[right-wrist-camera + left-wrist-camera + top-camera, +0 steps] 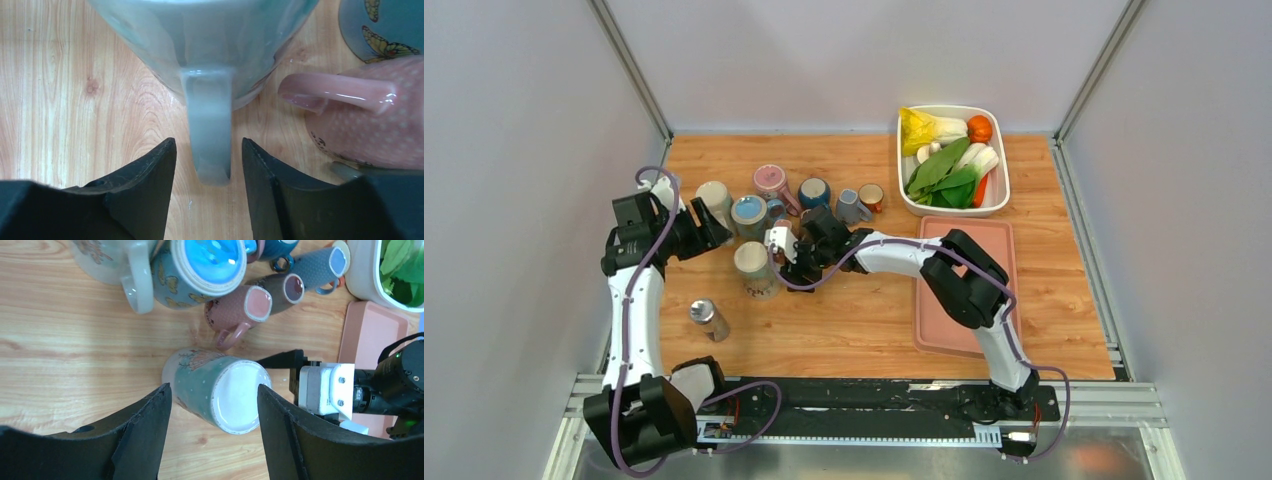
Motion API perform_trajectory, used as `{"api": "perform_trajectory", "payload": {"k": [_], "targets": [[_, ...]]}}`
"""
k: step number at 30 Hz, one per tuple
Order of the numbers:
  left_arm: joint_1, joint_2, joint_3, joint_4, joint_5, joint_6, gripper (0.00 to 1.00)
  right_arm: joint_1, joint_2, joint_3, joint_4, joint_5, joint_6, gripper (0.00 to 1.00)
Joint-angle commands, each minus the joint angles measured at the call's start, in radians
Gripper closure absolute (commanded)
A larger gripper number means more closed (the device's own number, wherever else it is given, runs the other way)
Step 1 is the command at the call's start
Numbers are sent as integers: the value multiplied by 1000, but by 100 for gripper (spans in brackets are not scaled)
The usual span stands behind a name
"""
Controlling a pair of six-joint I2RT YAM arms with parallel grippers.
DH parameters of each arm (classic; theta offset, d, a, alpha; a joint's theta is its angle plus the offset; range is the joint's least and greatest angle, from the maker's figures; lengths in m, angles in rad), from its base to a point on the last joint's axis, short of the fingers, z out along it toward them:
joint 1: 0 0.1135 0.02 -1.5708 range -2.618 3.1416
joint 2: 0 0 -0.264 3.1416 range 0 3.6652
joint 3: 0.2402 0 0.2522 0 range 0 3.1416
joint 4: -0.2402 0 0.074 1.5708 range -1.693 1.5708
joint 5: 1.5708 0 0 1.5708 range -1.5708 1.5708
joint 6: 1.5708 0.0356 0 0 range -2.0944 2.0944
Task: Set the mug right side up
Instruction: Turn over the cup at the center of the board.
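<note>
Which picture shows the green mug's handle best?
The right wrist view. The handle fills the middle, between the fingers of the right gripper, with a gap on each side. The left wrist view shows only the body and white bottom of the mug. The top view shows the mug small, and its handle cannot be made out.

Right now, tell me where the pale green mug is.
In the top view the pale green mug sits left of centre, just in front of the butterfly mug, its handle between the right claw's fingers.
</note>
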State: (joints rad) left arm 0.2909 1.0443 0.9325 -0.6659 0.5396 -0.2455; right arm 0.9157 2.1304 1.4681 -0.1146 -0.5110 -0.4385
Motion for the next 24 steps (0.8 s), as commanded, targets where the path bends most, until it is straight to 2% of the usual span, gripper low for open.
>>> {"api": "perform_trajectory", "payload": {"k": [1, 11, 14, 21, 24], "targets": [[28, -38, 45, -1, -33, -7, 29, 13, 28, 51, 22, -57, -11, 48], [31, -66, 31, -22, -32, 6, 30, 24, 94, 118, 18, -55, -1, 53], [30, -67, 34, -25, -27, 13, 30, 26, 110, 125, 19, -50, -4, 62], [30, -58, 51, -26, -21, 38, 30, 21, 62, 76, 14, -48, -20, 100], [24, -51, 67, -15, -4, 61, 30, 6, -5, 12, -2, -84, -36, 100]]}}
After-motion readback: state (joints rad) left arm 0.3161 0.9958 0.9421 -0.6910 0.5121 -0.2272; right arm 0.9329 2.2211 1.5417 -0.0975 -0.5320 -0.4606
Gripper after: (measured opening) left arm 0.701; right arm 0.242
